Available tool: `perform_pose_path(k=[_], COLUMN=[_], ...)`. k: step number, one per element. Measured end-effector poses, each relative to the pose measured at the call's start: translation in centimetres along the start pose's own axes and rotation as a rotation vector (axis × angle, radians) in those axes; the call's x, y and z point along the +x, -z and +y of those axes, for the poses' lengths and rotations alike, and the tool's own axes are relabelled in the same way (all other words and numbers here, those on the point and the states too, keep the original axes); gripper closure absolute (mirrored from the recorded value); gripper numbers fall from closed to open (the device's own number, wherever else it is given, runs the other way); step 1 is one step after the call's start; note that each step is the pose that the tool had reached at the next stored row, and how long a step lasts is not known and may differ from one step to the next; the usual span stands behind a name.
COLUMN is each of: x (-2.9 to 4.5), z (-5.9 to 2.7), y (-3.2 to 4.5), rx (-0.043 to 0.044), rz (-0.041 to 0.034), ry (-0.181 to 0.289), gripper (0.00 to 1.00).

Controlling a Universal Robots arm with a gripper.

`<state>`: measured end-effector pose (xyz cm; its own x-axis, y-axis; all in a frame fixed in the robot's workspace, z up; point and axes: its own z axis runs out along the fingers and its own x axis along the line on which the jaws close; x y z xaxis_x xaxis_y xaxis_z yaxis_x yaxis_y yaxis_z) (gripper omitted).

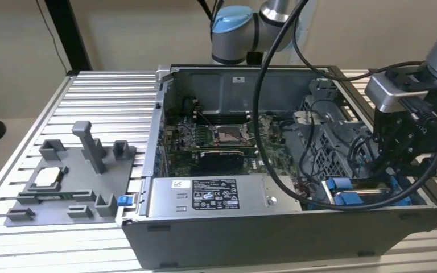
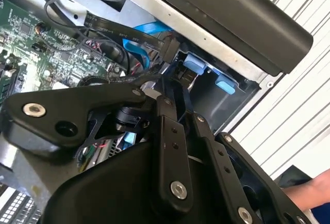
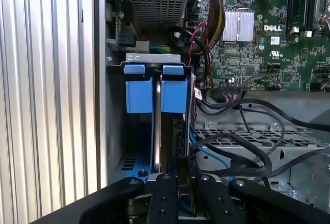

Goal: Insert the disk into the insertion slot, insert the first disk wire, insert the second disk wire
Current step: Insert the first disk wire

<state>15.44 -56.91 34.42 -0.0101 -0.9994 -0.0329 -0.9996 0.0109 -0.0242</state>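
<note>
The gripper [image 3: 174,166] is sunk into the near corner of the case [image 1: 279,236], at the exterior view's right, and is set over one end of the disk [image 3: 174,96]; it is clenched, but whether it is grasping anything cannot be told.

The disk is seen standing on edge inside the slot [image 3: 114,131], with its blue carrier tabs level with the slot's metal lip; the first step is therefore judged done.

Just beside the gripper, in the second wrist view, a black wire [image 2: 167,43] with a flat plug and a blue wire [image 2: 147,30] are draped across the slot's mouth; whether either is seated in the disk cannot be made out, so both wire steps are judged not yet finished, with the gripper placed where that work is done.

Farther in, the board [image 1: 218,136] is laid flat on the case floor and is crossed by loose black cables; well apart, at the exterior view's left, a grey tray [image 1: 59,187] is set on the table [image 1: 97,96].

Farthest off, the arm [image 1: 234,28] is rooted beyond the case's far wall; it is carried across to the exterior view's right, and its wrist is turned downward so that the gripper is pointed into the case.
</note>
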Motion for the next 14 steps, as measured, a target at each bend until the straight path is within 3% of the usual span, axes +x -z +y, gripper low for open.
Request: perform_pose_path(k=[14], x=[0.02], z=[-0.08], y=[-1.02], rx=[0.0000], rz=[0.0017], ry=[0.000], gripper=[1.00])
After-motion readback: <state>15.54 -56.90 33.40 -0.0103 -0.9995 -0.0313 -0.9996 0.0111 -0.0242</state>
